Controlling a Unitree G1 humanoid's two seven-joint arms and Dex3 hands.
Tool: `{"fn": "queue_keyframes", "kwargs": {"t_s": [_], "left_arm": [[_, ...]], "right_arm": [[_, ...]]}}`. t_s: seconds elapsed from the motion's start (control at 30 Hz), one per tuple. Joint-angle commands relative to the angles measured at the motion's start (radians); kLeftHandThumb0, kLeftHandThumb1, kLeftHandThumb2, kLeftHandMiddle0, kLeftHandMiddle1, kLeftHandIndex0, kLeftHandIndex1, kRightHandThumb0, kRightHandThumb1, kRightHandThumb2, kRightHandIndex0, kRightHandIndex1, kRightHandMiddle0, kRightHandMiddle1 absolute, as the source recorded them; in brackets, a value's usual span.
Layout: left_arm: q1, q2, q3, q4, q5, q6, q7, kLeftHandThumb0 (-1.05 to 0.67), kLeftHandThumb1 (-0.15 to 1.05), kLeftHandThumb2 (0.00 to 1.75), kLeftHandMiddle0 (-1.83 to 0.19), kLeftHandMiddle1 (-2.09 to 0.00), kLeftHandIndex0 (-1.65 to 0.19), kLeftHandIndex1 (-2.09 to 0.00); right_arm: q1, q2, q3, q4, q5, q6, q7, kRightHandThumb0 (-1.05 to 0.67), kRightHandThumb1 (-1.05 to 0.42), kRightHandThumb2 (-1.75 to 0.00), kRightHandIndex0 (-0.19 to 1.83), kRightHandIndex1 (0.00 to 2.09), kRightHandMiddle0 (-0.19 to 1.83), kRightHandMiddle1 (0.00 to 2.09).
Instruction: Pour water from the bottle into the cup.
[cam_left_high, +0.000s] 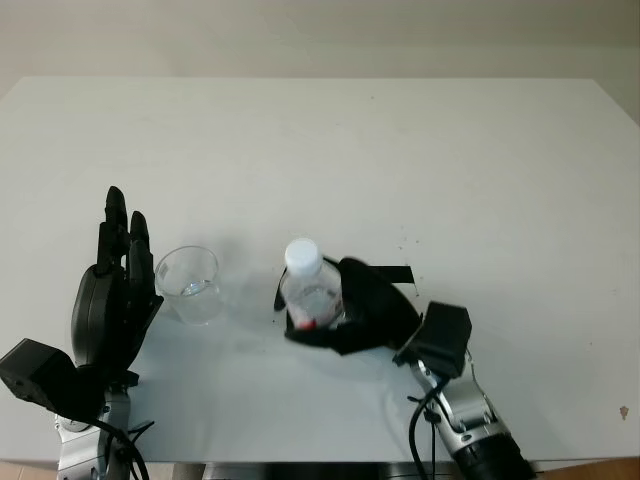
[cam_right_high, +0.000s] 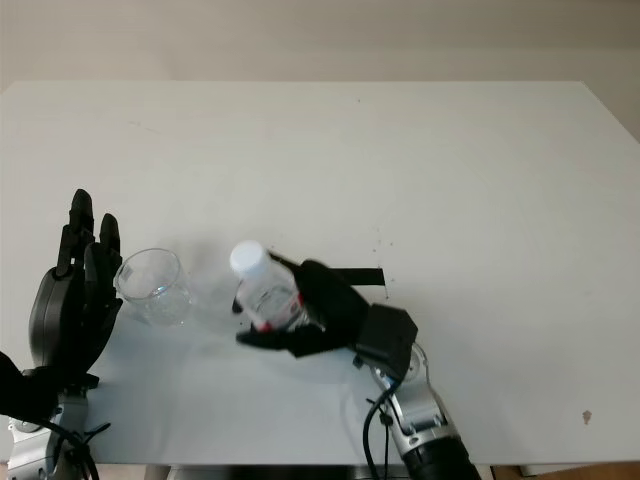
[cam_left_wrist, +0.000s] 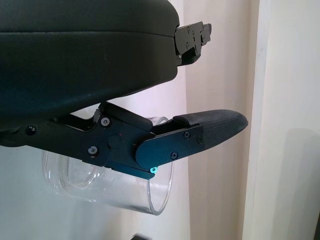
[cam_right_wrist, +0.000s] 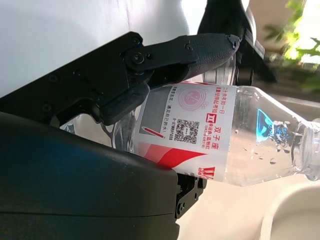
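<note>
Mostly we are seeing bare white tabletop (cam_left_high: 420, 150) stretching wide toward the far edge and right, with everything crowding the near edge. Our right hand (cam_left_high: 345, 315) is wrapping its fingers around the clear plastic bottle with white cap and red label (cam_left_high: 308, 285), tilting it slightly toward the clear plastic cup (cam_left_high: 190, 283) just beside it. Our left hand (cam_left_high: 115, 290) is hovering open just left of the cup.
</note>
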Motion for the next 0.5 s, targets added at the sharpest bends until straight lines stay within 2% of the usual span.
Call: {"fn": "queue_keyframes", "kwargs": {"t_s": [0.0,0.17,0.27,0.33,0.4,0.47], "left_arm": [[-0.008,-0.007,0.005,0.038,-0.008,-0.016,-0.004,-0.72,1.05,0.67,0.19,0.00,0.19,0.00],[-0.008,-0.010,0.007,0.033,-0.010,-0.013,0.000,-0.72,1.05,0.69,0.19,0.00,0.19,0.00],[0.001,-0.005,0.009,0.011,-0.009,-0.002,0.008,-0.72,1.05,0.70,0.19,0.00,0.19,0.00],[0.004,-0.001,0.013,0.006,-0.010,0.001,0.009,-0.71,1.05,0.71,0.19,0.00,0.19,0.00],[0.004,0.001,0.018,0.005,-0.013,0.000,0.010,-0.70,1.05,0.72,0.19,0.00,0.19,0.00],[0.002,0.004,0.024,0.012,-0.017,-0.003,0.006,-0.69,1.05,0.72,0.19,0.00,0.19,0.00]], "right_arm": [[-0.110,0.010,-0.013,0.033,-0.019,0.005,-0.032,-0.49,-1.05,-0.55,1.83,2.09,1.82,2.09],[-0.347,0.010,-0.029,0.214,-0.105,-0.028,-0.154,-0.42,-1.05,-0.61,1.83,2.09,1.83,2.09],[-0.483,0.005,-0.031,0.376,-0.147,-0.096,-0.217,-0.38,-1.05,-0.62,1.83,2.09,1.82,2.09],[-0.562,-0.001,-0.025,0.477,-0.183,-0.137,-0.265,-0.37,-1.05,-0.59,1.75,2.09,1.59,2.09],[-0.629,-0.006,-0.011,0.562,-0.225,-0.179,-0.310,-0.36,-1.05,-0.51,1.50,2.09,1.24,2.09],[-0.687,-0.018,0.027,0.628,-0.302,-0.222,-0.381,-0.37,-1.05,-0.46,1.33,2.09,1.04,2.09]]}}
